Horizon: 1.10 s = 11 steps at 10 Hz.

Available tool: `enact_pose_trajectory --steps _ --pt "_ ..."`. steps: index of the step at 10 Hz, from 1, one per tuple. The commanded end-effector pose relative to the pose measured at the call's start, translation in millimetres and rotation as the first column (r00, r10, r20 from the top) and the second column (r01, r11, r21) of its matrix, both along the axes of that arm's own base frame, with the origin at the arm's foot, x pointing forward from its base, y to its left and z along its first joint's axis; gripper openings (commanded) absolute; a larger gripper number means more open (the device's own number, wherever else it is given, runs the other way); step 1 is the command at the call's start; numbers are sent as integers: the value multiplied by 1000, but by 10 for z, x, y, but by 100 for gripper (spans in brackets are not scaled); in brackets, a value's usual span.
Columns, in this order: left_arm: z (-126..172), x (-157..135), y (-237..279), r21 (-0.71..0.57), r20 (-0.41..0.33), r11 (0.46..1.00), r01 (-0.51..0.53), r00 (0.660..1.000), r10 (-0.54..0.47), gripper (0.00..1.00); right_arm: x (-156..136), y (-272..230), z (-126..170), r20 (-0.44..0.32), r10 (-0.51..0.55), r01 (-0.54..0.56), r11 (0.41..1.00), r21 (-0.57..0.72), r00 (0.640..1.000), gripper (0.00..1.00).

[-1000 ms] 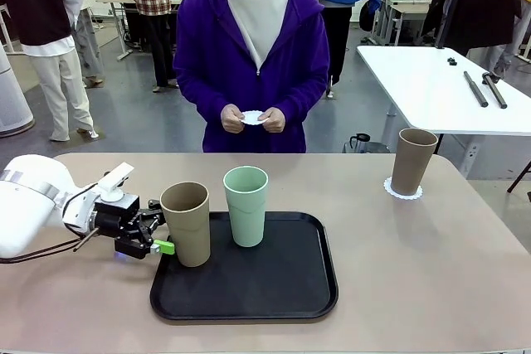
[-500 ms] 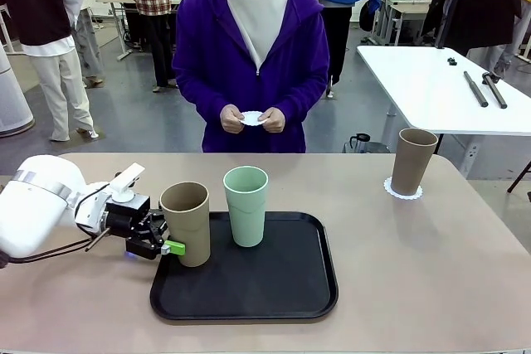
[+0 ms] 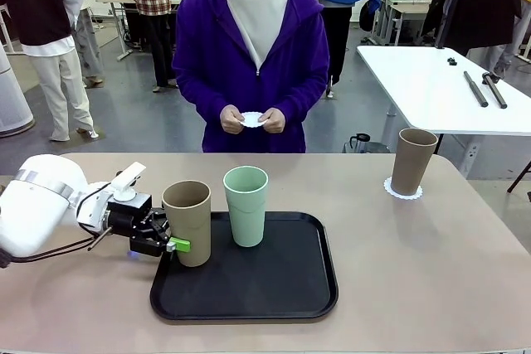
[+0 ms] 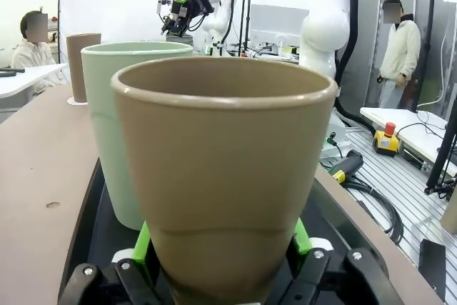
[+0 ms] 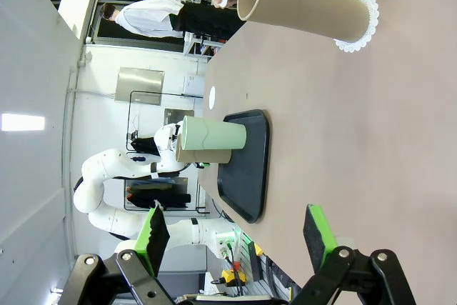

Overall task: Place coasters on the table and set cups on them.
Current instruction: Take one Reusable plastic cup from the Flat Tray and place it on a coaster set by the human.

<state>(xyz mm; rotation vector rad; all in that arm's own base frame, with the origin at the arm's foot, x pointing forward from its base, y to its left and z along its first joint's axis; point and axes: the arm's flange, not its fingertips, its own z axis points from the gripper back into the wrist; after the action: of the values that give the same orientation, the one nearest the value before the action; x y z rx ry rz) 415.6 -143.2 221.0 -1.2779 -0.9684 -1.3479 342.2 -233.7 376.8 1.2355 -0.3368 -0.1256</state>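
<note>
1. At the near side of the table (image 3: 415, 271) lies a black tray (image 3: 249, 308), and two cups stand upright on it.
2. At the tray's left end, the left gripper (image 3: 176, 244) reaches in sideways and is clamped low on the near tan cup (image 3: 187, 221). In the left wrist view its green pads (image 4: 141, 239) press against both sides of the cup's base.
3. Just beside that cup, with a small gap, the mint green cup (image 3: 246, 205) stands toward the tray's far edge.
4. The right gripper (image 5: 235, 237) hangs over bare tabletop, its jaws spread wide with nothing between them.
5. Near the table's far right corner, the far tan cup (image 3: 412, 159) stands upright on a coaster (image 3: 402, 193), whose lacy edge shows around the cup's base.
6. Beyond the far edge stands a person (image 3: 249, 47), whose hands (image 3: 233, 118) hold a second coaster (image 3: 252, 117) between them, clear of the table.
</note>
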Motion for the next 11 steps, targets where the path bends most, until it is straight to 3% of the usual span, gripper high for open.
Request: enact_pose_trajectory --steps 1,3,6,8,11 --pt "16 -31 41 -22 38 1000 -9 999 10 0 -8 5 1 3 0 0 1000 4 1000 100" --pt "407 -155 182 -28 23 998 -52 998 53 0 -8 5 1 3 0 0 1000 4 1000 100" --pt "1492 -307 322 24 -41 989 -146 988 147 0 -8 5 1 3 0 0 1000 4 1000 100" --pt "2051 -399 334 19 -40 987 -157 987 158 0 -8 5 1 3 0 0 1000 4 1000 100" --pt "2475 -501 352 -7 30 990 -143 989 143 0 -8 5 1 3 0 0 1000 4 1000 100"
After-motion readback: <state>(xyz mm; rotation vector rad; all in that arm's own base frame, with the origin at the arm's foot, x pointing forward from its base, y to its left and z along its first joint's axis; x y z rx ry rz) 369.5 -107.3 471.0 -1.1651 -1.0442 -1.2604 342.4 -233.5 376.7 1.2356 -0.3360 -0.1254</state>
